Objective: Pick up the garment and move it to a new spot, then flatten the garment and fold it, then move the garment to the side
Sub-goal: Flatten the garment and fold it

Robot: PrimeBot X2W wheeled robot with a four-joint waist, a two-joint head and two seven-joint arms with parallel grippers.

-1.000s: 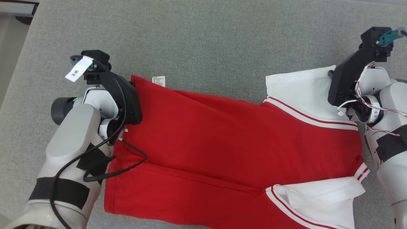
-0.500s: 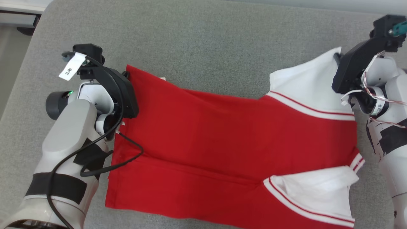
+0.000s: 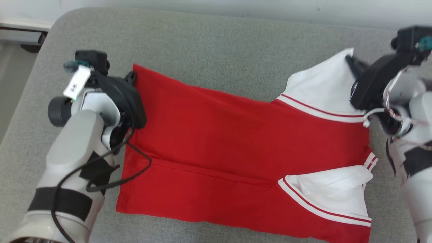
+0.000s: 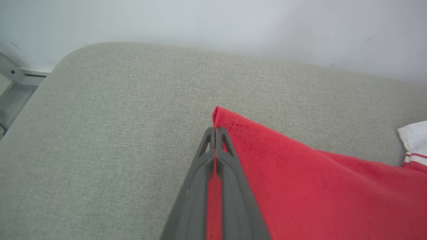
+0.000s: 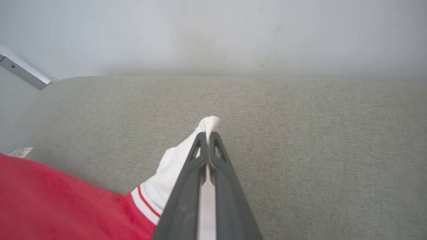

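A red garment (image 3: 233, 141) with white, red-striped sleeves lies spread across the grey cushion (image 3: 209, 50). My left gripper (image 3: 132, 77) is shut on its far left red corner (image 4: 220, 116), the cloth pinched between the dark fingers (image 4: 230, 160). On the other side, my right gripper (image 3: 351, 62) is shut on the tip of the far white sleeve (image 5: 208, 123), which rises a little off the cushion. The near white sleeve (image 3: 334, 195) lies rumpled on the red body at the lower right.
The cushion's rounded far-left corner (image 3: 64, 20) and far edge meet a pale wall (image 3: 236, 8). Floor and a dark furniture base (image 3: 20, 37) show beyond the left edge. A small white care label (image 5: 20, 152) sticks out at the garment's far hem.
Both grippers have lifted the garment's far edge higher above the cushion. The camera has tilted too, so the wall now shows at the top.
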